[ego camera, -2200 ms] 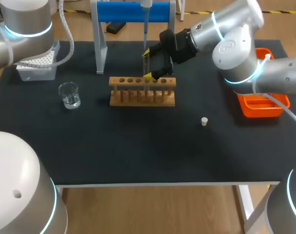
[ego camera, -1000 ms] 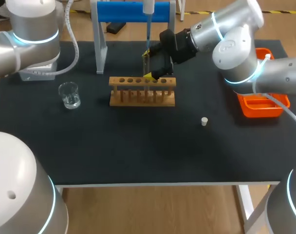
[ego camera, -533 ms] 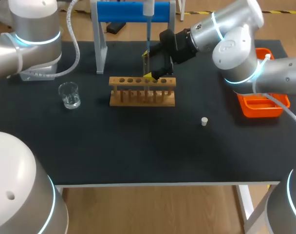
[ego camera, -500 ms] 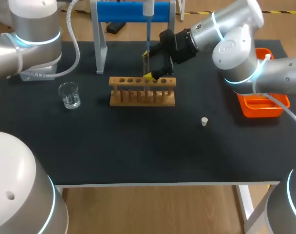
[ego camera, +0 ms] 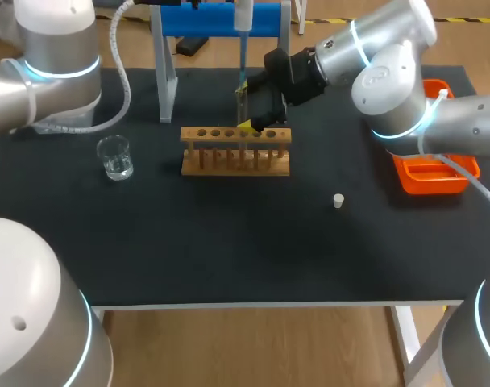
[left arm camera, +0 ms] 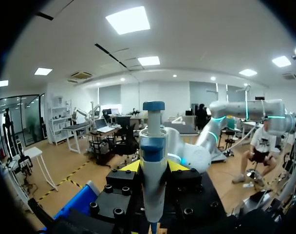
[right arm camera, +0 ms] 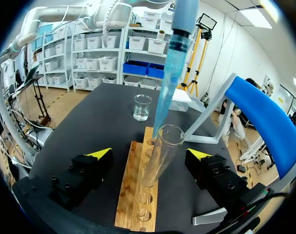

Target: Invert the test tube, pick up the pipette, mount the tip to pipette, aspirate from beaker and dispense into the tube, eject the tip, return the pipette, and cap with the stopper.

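Left pincer holds pipette, tip at the test tube's mouth.

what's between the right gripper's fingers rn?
Right wrist view: the test tube, standing in the wooden rack, clear of both fingers. The pipette tip points at its mouth.

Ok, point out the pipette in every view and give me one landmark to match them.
Head view: the pipette is at the back middle, in front of the blue stand, above the wooden rack.
Left wrist view: upright in the left gripper.
Right wrist view: its blue tip is at the test tube mouth.
Landmark: the blue stand shows in all three.
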`<control>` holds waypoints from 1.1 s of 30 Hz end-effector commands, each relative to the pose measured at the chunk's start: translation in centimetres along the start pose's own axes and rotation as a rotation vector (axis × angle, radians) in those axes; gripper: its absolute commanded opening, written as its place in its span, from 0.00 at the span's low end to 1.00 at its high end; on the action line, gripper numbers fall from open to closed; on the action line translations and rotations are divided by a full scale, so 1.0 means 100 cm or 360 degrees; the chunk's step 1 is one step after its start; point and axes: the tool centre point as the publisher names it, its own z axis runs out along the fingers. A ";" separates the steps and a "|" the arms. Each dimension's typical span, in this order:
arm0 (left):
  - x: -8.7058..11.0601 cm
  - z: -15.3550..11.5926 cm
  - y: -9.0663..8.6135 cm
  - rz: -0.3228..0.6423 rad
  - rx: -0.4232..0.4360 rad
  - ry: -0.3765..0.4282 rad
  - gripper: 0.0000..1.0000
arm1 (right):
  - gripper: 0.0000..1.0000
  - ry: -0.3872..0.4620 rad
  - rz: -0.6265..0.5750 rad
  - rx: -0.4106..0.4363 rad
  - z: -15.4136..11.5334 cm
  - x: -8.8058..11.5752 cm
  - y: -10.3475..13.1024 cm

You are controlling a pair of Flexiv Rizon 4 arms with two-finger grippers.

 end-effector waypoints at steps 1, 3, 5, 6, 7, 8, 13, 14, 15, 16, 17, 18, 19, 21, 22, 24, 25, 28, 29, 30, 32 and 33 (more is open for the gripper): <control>0.000 -0.004 -0.002 0.0001 -0.0013 -0.0020 0.00 | 1.00 0.0002 0.0000 0.0006 -0.001 0.000 0.001; 0.000 -0.005 -0.002 0.0005 -0.0015 -0.0030 0.00 | 1.00 0.0002 0.0000 0.0006 -0.001 0.000 0.001; -0.001 -0.006 -0.002 0.0005 -0.0017 -0.0034 0.00 | 1.00 0.0002 0.0000 0.0006 -0.001 0.000 0.001; -0.001 -0.007 -0.003 0.0005 -0.0018 -0.0038 0.00 | 1.00 0.0002 0.0000 0.0006 -0.001 0.000 0.001; -0.001 -0.007 -0.003 0.0005 -0.0019 -0.0042 0.00 | 1.00 0.0002 0.0000 0.0006 -0.001 0.000 0.001; -0.002 -0.008 -0.004 0.0004 -0.0020 -0.0044 0.00 | 1.00 0.0002 0.0000 0.0006 -0.001 0.000 0.001; -0.001 -0.011 -0.014 0.0019 -0.0015 -0.0063 0.00 | 1.00 0.0002 0.0000 0.0006 -0.001 0.000 0.001; -0.001 -0.011 -0.016 0.0029 -0.0012 -0.0063 0.00 | 1.00 0.0002 0.0000 0.0006 -0.001 0.000 0.001; -0.001 -0.010 -0.018 0.0038 -0.0005 -0.0063 0.00 | 1.00 0.0002 0.0000 0.0006 -0.001 0.000 0.001; -0.001 -0.009 -0.020 0.0043 0.0000 -0.0061 0.00 | 1.00 0.0002 0.0000 0.0006 -0.001 0.000 0.001; 0.000 -0.008 -0.022 0.0053 0.0012 -0.0055 0.00 | 1.00 0.0002 0.0000 0.0006 -0.001 0.000 0.001; 0.000 -0.006 -0.023 0.0061 0.0021 -0.0048 0.00 | 1.00 0.0002 0.0000 0.0006 -0.001 0.000 0.001; 0.000 -0.004 -0.025 0.0064 0.0022 -0.0042 0.00 | 1.00 0.0002 0.0000 0.0006 -0.001 0.000 0.001; 0.000 -0.001 -0.026 0.0073 0.0023 -0.0028 0.00 | 1.00 0.0002 0.0000 0.0006 -0.001 0.000 0.001; 0.000 0.001 -0.025 0.0074 0.0024 -0.0022 0.00 | 1.00 0.0002 0.0000 0.0006 -0.001 0.000 0.001; 0.000 0.004 -0.023 0.0062 0.0021 -0.0011 0.00 | 1.00 0.0002 0.0000 0.0006 -0.001 0.000 0.001; -0.001 0.004 -0.022 0.0057 0.0017 -0.0009 0.00 | 1.00 0.0002 0.0000 0.0006 -0.001 0.000 0.001; -0.001 0.004 -0.019 0.0046 0.0019 -0.0008 0.00 | 1.00 0.0002 0.0000 0.0006 -0.001 0.000 0.001; -0.002 0.004 -0.018 0.0043 0.0019 -0.0009 0.00 | 1.00 0.0002 0.0000 0.0006 -0.001 0.000 0.001; -0.002 0.004 -0.017 0.0040 0.0019 -0.0010 0.00 | 1.00 0.0002 0.0000 0.0006 -0.001 0.000 0.001; -0.003 0.003 -0.014 0.0034 0.0017 -0.0013 0.00 | 1.00 0.0002 0.0000 0.0006 -0.001 0.000 0.001; -0.003 0.003 -0.012 0.0025 0.0011 -0.0019 0.00 | 1.00 0.0002 0.0000 0.0006 -0.001 0.000 0.001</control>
